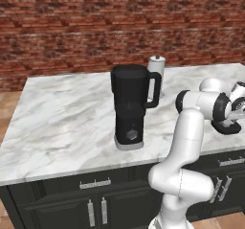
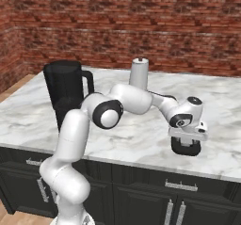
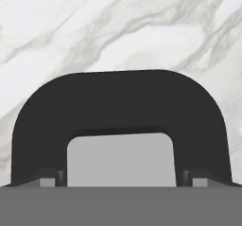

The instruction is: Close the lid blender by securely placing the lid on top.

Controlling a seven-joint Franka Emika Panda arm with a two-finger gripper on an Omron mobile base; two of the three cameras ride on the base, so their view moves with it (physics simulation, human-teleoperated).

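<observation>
gripper [image 2: 187, 143] hovering right over low dark round lid [image 2: 186, 148] on marble counter [image 2: 141, 134] | finger spread: cannot tell | tall black blender [image 2: 66, 90] standing well to arm's left, jar top open

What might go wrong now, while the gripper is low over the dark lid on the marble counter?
1. The gripper sits right over the low dark round lid; whether its jaws hold it is unclear, so lifting may leave it behind.
2. The tall black blender stands far across the counter, so the carry may brush the small white knob-topped cylinder.
</observation>
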